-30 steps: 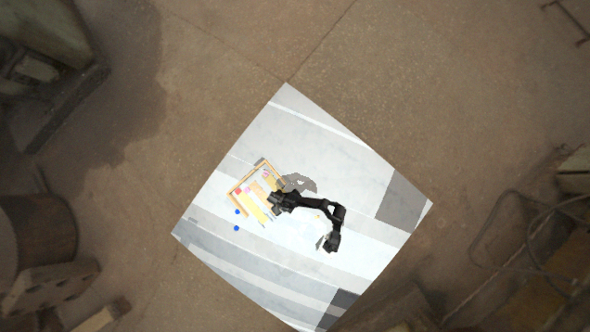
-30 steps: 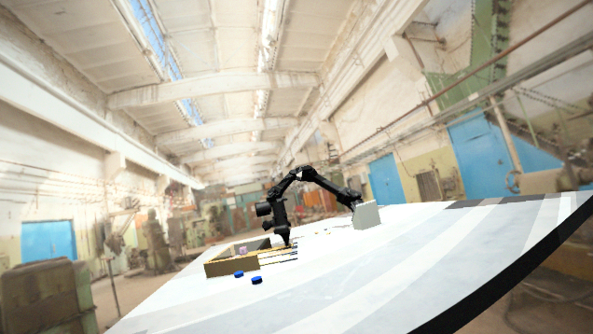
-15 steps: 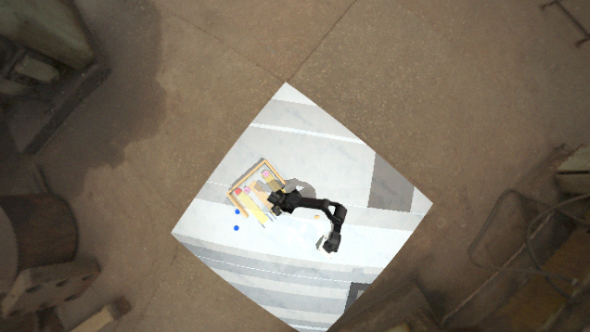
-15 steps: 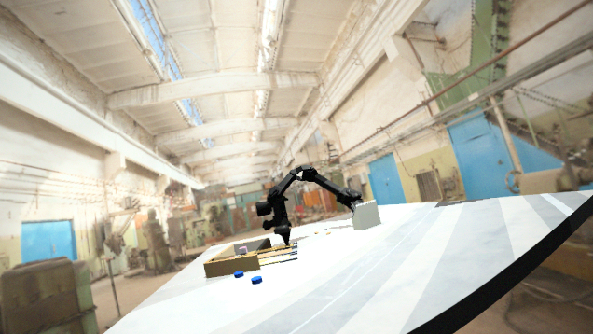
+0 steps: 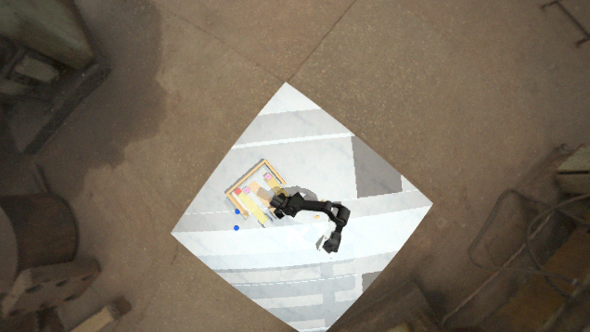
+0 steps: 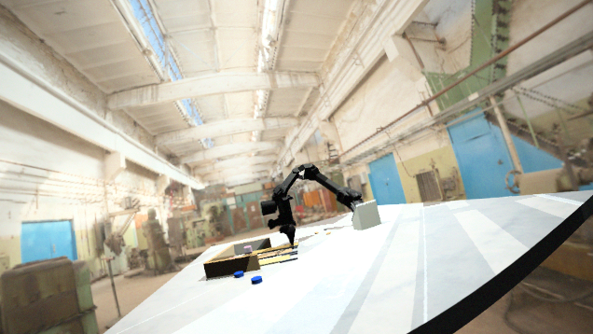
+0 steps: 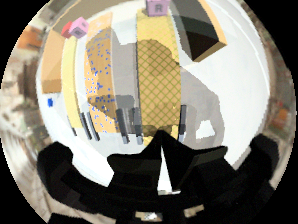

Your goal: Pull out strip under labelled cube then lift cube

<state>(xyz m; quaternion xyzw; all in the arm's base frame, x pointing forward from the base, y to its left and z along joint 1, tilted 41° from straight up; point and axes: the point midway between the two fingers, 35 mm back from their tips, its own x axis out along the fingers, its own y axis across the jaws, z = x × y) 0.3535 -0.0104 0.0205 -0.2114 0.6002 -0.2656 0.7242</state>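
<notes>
A pink cube with a dark letter (image 7: 158, 7) (image 5: 267, 176) sits on the far end of the yellow cross-hatched strip (image 7: 159, 65) (image 5: 275, 185). Another marked pink cube (image 7: 79, 27) (image 5: 247, 189) is beside a red cube (image 7: 65, 30) (image 5: 237, 191) near the far end of the plain yellow strip (image 7: 72, 75) (image 5: 252, 208). An orange strip with blue dots (image 7: 101, 60) lies between those two strips. My gripper (image 7: 160, 132) (image 6: 292, 244) is shut and empty, its tips down at the near end of the cross-hatched strip. Whether they touch it is unclear.
A wooden-walled tray (image 5: 246, 177) (image 6: 228, 270) surrounds the strips on three sides. Short dark rails (image 7: 182, 121) flank their near ends. Two blue discs (image 5: 237, 211) (image 5: 236, 227) (image 6: 239, 274) (image 6: 256, 280) lie outside the tray. A grey block (image 6: 367, 215) stands by the arm's base.
</notes>
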